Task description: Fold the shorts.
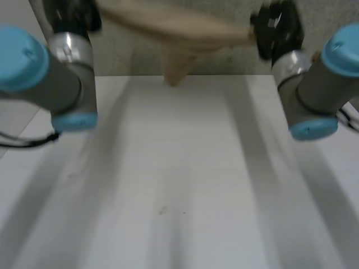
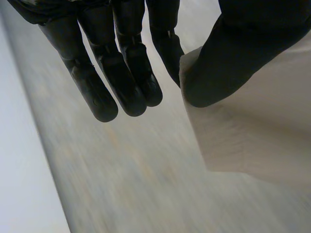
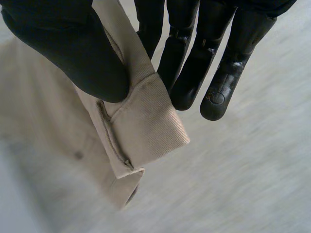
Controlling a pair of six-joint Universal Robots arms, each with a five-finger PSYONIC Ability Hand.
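Observation:
The beige shorts (image 1: 174,28) hang in the air beyond the far edge of the white table (image 1: 179,185), stretched between both hands, with a fold drooping in the middle. My left hand (image 1: 70,14) holds one end: in its wrist view the thumb (image 2: 238,53) pinches the shorts (image 2: 252,131) against a finger. My right hand (image 1: 275,25) holds the other end: its thumb (image 3: 68,48) pinches the waistband corner of the shorts (image 3: 141,126) against the fingers (image 3: 189,73).
A grey wall stands past the table's far edge. Both arms reach forward along the table's sides, the left arm (image 1: 61,84) and the right arm (image 1: 314,95).

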